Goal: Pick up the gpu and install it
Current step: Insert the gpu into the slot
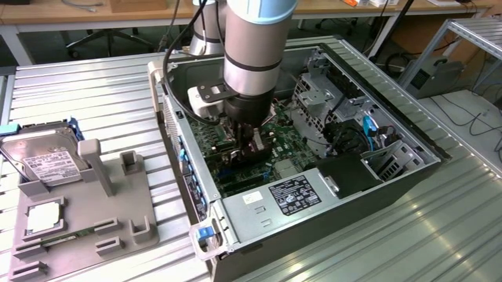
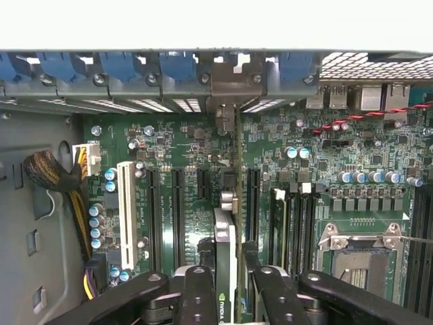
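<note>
Ribbed metal table (image 1: 94,88), lab desks and chair legs behind it. Open PC case (image 1: 408,126) lies on its side on the table, motherboard (image 1: 294,138) facing up. My arm (image 1: 249,47) reaches straight down into the case.

My gripper (image 2: 226,274) is closed on the gpu (image 2: 225,257), one finger on each flat face, card held on edge. In the wrist view the card's top edge runs away from me toward the case's rear wall, where its metal bracket (image 2: 229,81) sits in line with the expansion slot openings and the blue retainer clips (image 2: 122,66). Card is over the motherboard, between the black slots near the white PCI slot (image 2: 125,213) and the RAM slots (image 2: 294,223) beside the bare CPU socket (image 2: 358,254). Can't tell whether its connector edge is fully seated in a slot.

In the exterior view the gripper (image 1: 253,144) is low inside the case, just above the board; power supply (image 1: 294,194) sits at the case's near end.

Grey parts fixture (image 1: 86,200) rests at the table's edge on the exterior view's left, well apart from the case. It carries the silver hard drive (image 1: 43,155) with white label and a small square CPU chip (image 1: 43,217).
</note>
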### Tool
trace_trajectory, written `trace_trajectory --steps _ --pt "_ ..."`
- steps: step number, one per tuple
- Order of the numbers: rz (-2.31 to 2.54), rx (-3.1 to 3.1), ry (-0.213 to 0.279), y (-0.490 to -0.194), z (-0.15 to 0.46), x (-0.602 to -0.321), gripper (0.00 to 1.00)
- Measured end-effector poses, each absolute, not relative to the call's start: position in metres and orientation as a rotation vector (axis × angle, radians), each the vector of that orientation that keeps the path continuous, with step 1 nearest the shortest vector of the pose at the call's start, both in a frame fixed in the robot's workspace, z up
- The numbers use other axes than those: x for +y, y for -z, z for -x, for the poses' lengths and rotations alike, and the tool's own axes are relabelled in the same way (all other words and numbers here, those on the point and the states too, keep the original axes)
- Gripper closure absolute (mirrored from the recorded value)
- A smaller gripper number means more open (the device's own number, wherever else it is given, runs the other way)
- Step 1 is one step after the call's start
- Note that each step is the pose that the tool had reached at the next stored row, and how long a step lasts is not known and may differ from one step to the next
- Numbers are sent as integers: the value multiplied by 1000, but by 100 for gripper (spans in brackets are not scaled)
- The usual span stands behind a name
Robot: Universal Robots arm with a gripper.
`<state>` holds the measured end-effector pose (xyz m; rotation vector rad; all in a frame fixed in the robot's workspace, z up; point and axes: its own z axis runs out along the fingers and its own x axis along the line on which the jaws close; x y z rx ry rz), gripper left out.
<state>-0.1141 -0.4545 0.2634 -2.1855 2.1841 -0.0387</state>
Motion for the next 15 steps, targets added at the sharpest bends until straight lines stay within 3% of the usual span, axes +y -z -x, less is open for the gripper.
trace_trajectory --steps 15 --pt "2185 2183 40 -259 118 -454 74"
